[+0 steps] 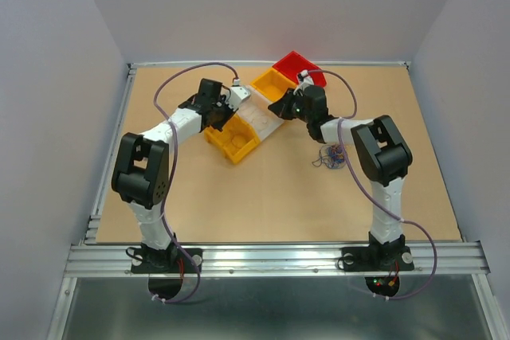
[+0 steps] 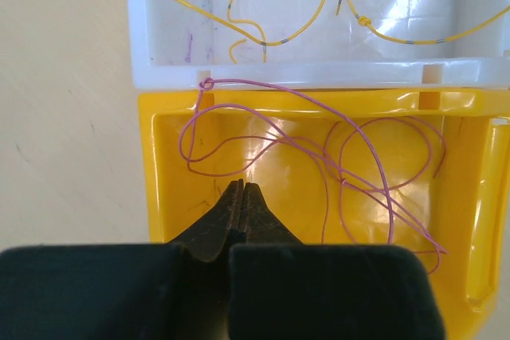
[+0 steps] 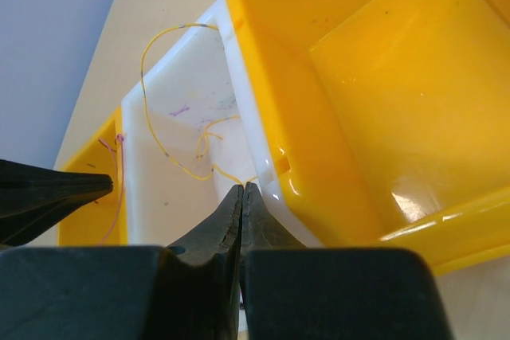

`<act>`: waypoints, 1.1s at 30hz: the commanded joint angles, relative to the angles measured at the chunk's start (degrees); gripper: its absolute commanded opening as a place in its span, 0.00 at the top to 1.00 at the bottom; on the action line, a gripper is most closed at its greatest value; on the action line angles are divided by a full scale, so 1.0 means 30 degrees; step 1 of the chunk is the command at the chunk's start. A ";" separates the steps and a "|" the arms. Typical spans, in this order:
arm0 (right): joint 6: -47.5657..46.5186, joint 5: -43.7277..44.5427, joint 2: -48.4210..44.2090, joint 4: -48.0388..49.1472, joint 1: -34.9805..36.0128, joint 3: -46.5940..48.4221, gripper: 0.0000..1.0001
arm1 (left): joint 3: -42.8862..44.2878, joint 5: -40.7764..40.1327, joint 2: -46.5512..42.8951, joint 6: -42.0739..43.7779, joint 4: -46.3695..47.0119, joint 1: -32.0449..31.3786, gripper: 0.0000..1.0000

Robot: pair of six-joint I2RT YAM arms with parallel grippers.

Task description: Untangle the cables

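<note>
The wad of cables [image 1: 330, 157] lies toward the desk's near edge from the right gripper [image 3: 242, 190], the closer arm; its fingers and the left gripper's [image 2: 242, 187] are pressed together.

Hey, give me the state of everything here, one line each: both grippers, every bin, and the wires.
Left gripper: shut, empty.
Right gripper: shut, empty.
Near yellow bin: holds the purple wire.
Purple wire: loose loops, one end hooked over the rim.
White bin: holds yellow wires.
Yellow wires: loose, curled.
Far yellow bin: empty.
Red bin: contents unclear.
Wire wad: tangled, outside the bins.
</note>
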 commanded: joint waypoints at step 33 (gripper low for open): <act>-0.5568 0.4651 0.0254 -0.4567 0.2542 0.2446 0.87 | -0.0841 -0.0368 -0.2875 -0.0776 0.1298 0.0167 0.58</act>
